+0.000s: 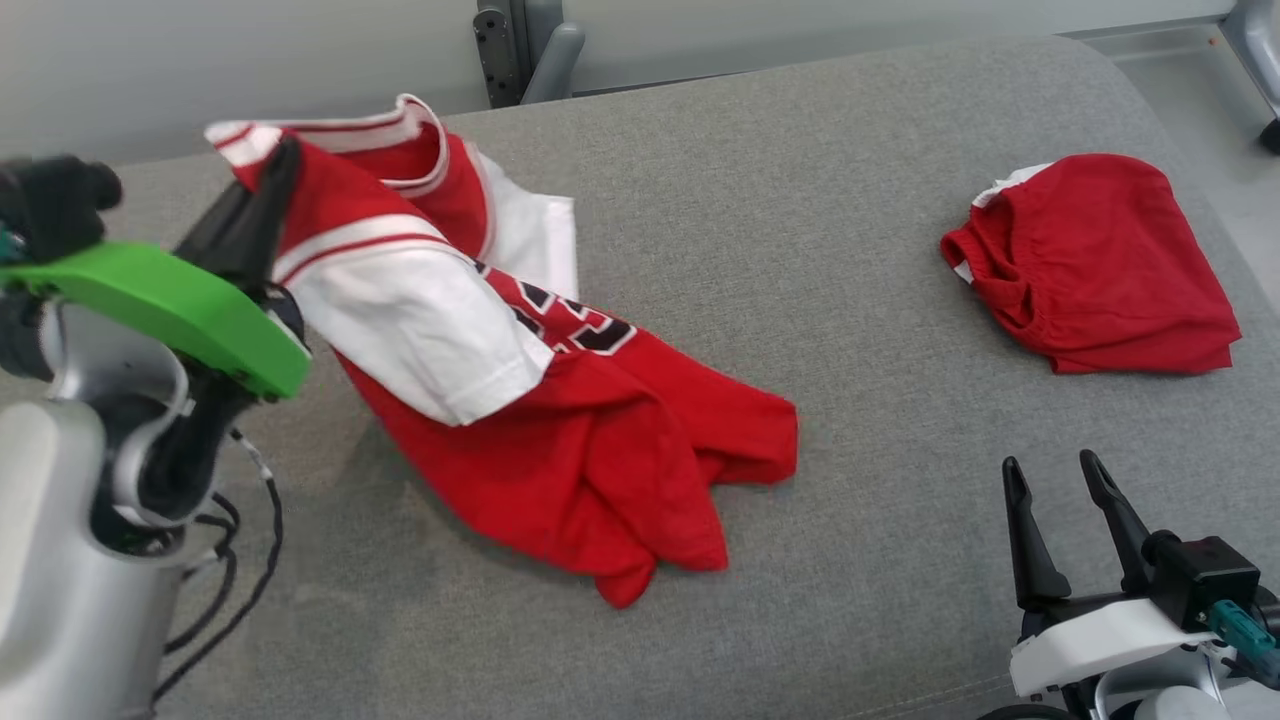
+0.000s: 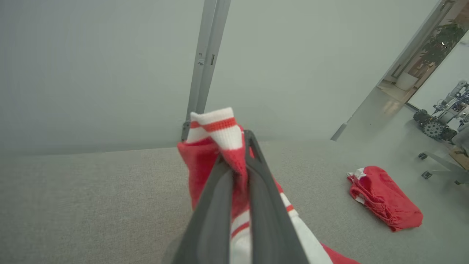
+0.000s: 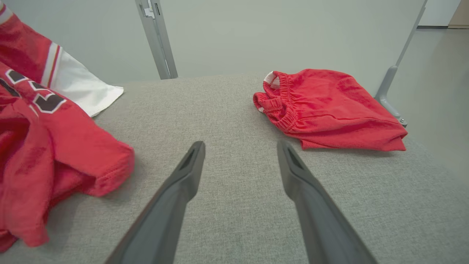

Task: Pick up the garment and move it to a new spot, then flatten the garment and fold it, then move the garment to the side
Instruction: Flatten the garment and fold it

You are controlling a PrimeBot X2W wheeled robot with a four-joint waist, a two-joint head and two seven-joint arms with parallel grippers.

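The garment is a red and white jersey with dark numbers, crumpled on the grey padded surface left of centre. My left gripper is shut on its red-and-white striped trim at the upper left, and that end is lifted. In the left wrist view the fingers pinch the striped cloth between them. My right gripper stands open at the lower right, apart from the cloth. In the right wrist view that gripper hovers over bare surface, with the jersey to its left.
A folded red pair of shorts lies at the far right of the surface, also seen as shorts ahead of my right gripper. A grey metal post stands behind the surface. Another robot is on the floor far right.
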